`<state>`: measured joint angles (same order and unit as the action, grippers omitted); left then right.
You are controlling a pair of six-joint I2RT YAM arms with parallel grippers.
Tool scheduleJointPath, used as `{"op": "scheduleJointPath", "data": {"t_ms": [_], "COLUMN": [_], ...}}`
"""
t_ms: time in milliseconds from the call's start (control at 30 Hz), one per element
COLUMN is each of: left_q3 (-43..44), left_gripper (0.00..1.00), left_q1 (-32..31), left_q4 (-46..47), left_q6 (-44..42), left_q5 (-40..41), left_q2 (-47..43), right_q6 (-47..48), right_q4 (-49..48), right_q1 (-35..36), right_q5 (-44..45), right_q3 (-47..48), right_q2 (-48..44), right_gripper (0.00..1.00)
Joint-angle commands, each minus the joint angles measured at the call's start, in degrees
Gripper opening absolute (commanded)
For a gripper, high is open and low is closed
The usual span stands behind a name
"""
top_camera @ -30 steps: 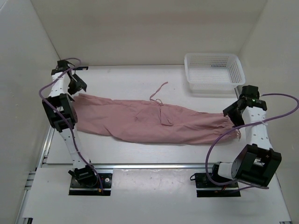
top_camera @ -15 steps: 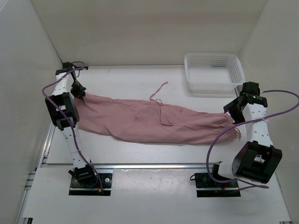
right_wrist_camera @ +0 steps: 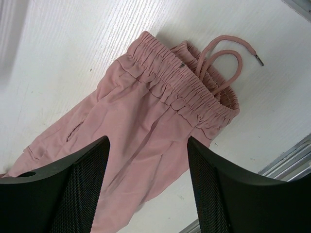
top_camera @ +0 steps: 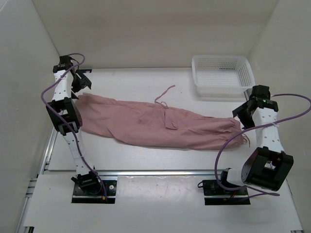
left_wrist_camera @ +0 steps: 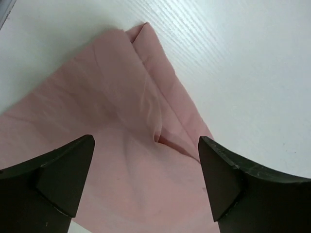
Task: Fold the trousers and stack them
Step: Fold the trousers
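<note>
**Both claws hang spread and empty over the two ends of the trousers [top_camera: 155,125].**

Nearest, the right claw [right_wrist_camera: 146,194] has the gathered waistband [right_wrist_camera: 184,92] just under and ahead of it, with the cords [right_wrist_camera: 232,50] looped beyond the band. I judge the step to be a grip on each end for an end-to-end fold. This claw should therefore come down on the band itself, through all layers, and miss the cords. The trousers lie flat on the table [top_camera: 146,155]. Their long axis runs from this claw across to the left claw [left_wrist_camera: 146,179], waist towards the right, hems towards the left and slightly farther back. There the hem corner [left_wrist_camera: 138,39] lies ahead of the left claw, which should bite both layers. Farthest, beyond the right claw, stands a basket [top_camera: 221,73].
</note>
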<state>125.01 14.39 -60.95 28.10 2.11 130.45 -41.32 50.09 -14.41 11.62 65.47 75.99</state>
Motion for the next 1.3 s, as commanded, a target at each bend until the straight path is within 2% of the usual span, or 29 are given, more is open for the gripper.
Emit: {"op": "scheduleJointPath", "data": {"t_ms": [0,33,100,133,167,200,233,267,300,367,400,633,733,767,833,900,967,1000,1067,1267], "left_q3": [-0.4,-2.5,-6.2,-11.6,-14.7,-18.2,-25.4,-29.1,-32.4,-39.7,-40.9,-41.2,-40.6,-40.0,-39.1,-38.4,-37.8,-37.0,-34.8,-23.9], "left_gripper": [0.98,0.94,0.75,0.51,0.44,0.44,0.46,0.72,0.85,0.97,1.00,1.00,0.95,0.92,0.77,0.72,0.55,0.43,0.10,0.10], "left_q1": [-0.1,-0.1,-0.1,-0.1,-0.1,-0.1,0.5,0.5,1.7,5.1,6.3,9.7,9.7,9.7,9.7,9.7,9.7,9.7,9.7,6.4], "left_q4": [-2.0,-2.0,-1.5,-1.5,-0.6,1.2,2.3,3.6,4.8,7.9,8.5,10.7,11.5,11.5,11.5,11.5,11.5,11.5,10.5,4.2], "left_q6": [-0.7,-1.3,-1.3,-1.3,-1.3,-0.5,0.7,1.4,2.6,4.3,4.3,3.7,3.7,3.7,3.7,3.7,3.7,3.2,2.3,-0.8], "left_q5": [1.7,2.6,4.6,6.7,7.5,7.5,6.2,5.5,5.4,4.1,3.1,0.7,0.2,0.2,-1.1,-1.1,-1.1,-1.1,-0.5,3.9], "left_q2": [-4.3,-5.5,-10.1,-11.8,-13.6,-17.5,-19.3,-21.1,-23.8,-25.3,-25.3,-20.7,-17.3,-16.1,-13.8,-12.2,-12.2,-12.2,-14.2,-22.0], "right_q6": [0.8,0.8,0.8,0.8,0.8,1.3,1.3,1.3,1.3,1.9,1.9,2.9,2.9,2.9,2.9,2.9,2.9,2.9,2.9,2.9], "right_q4": [0.5,0.5,0.5,0.5,0.5,0.5,-0.1,-0.1,-0.6,-0.6,-0.6,-0.6,-0.6,-0.6,-0.6,-0.6,-0.6,-0.6,0.0,0.6], "right_q1": [0.5,0.5,0.5,0.5,0.5,0.5,0.5,0.5,0.5,0.5,0.5,0.5,0.5,0.5,0.5,0.5,0.5,0.5,0.5,0.5], "right_q5": [0.2,0.2,0.2,0.2,0.2,0.2,0.2,0.2,-0.5,-1.1,-1.6,-2.1,-2.1,-2.1,-1.6,-1.6,-2.2,-2.7,-2.7,-3.9], "right_q3": [0.5,0.5,0.0,0.0,0.0,0.0,-0.6,-0.6,-0.6,-0.6,-0.6,-0.6,-1.1,-1.7,-1.8,-1.8,-2.3,-2.3,-2.3,-0.2], "right_q2": [-1.5,-1.5,-2.0,-2.0,-2.0,-2.0,-2.0,-2.0,-2.0,-2.0,-2.0,-2.7,-3.9,-3.9,-4.4,-5.1,-5.8,-6.4,-7.0,-8.1], "right_gripper": [0.70,0.70,0.70,0.70,0.70,0.70,0.70,0.70,0.70,0.70,0.70,0.70,0.70,0.70,0.70,0.70,0.70,0.70,0.70,0.70]}}
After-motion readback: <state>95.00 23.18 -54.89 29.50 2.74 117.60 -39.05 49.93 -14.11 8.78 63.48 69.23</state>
